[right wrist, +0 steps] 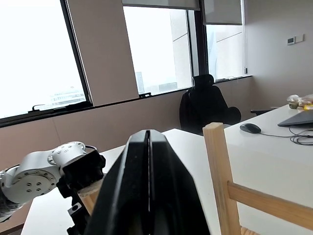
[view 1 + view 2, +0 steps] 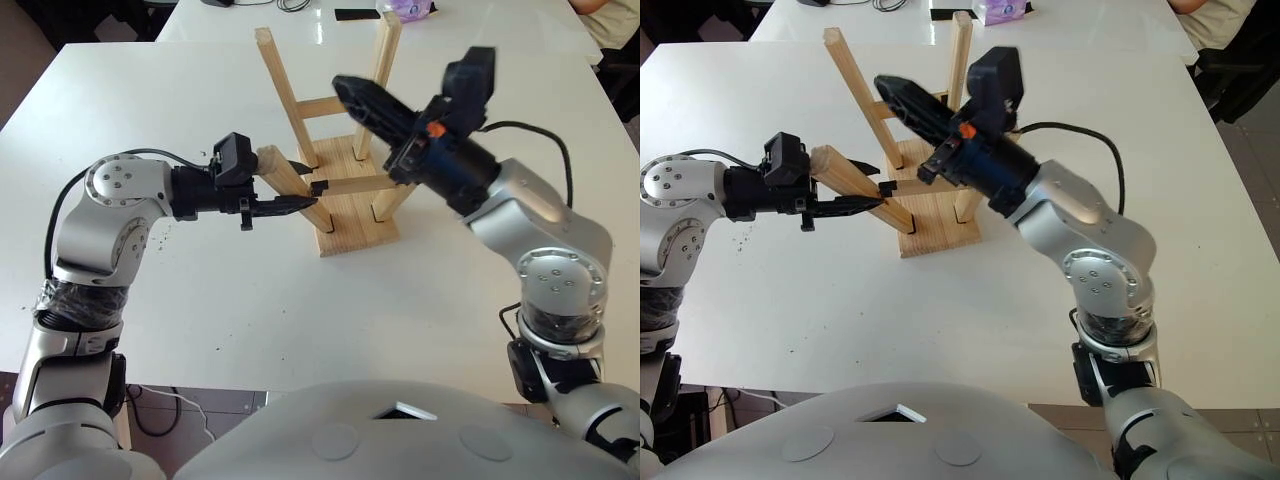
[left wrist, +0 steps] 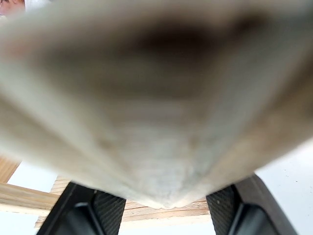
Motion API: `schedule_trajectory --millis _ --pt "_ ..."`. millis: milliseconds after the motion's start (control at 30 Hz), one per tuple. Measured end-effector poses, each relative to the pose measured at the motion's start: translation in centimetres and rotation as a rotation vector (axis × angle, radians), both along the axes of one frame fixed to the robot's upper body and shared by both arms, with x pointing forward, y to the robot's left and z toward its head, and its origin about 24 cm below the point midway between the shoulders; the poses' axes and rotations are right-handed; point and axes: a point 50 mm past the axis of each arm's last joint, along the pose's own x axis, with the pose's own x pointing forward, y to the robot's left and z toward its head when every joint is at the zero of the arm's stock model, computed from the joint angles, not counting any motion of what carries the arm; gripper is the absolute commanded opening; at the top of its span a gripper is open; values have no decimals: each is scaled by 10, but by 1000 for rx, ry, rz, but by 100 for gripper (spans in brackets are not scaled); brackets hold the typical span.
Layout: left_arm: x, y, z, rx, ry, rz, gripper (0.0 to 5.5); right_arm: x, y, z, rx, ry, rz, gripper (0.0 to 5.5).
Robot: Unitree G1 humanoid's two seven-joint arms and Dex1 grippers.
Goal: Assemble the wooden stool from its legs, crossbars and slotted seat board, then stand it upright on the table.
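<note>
Gripping the upturned wooden stool (image 2: pixel 335 152) by one leg near mid-table.

Showing the slotted seat board (image 2: pixel 350 228) lying flat on the white table (image 2: pixel 200 320), four legs splaying upward, crossbars (image 2: pixel 322 106) linking them. Pinching the near-left leg (image 2: pixel 278 168) from both sides with the left gripper (image 2: pixel 308 192), the pads (image 3: pixel 105 210) pressing on the wood about midway along it. Hovering the right gripper (image 2: pixel 345 88) above the seat, among the far legs, with its fingers (image 1: pixel 146 186) pressed together on nothing, pointing toward the far-left leg (image 2: pixel 283 90). Crossing in front of the far crossbar there, and impossible to tell whether touching it. Backing onto a second table (image 2: pixel 300 25) carrying a dark flat object (image 2: pixel 357 14).
</note>
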Motion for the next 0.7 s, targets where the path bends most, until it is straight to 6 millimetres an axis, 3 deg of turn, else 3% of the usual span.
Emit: schedule_trajectory --millis 233,400,700 --pt "-1 -2 0 6 0 5 204 -1 -1 -28 -202 0 -82 0" --pt "0 -2 0 6 1 15 204 -10 -1 -69 -378 109 -68 0" --pt "3 -2 2 11 6 18 204 -9 2 -67 -371 106 -78 0"
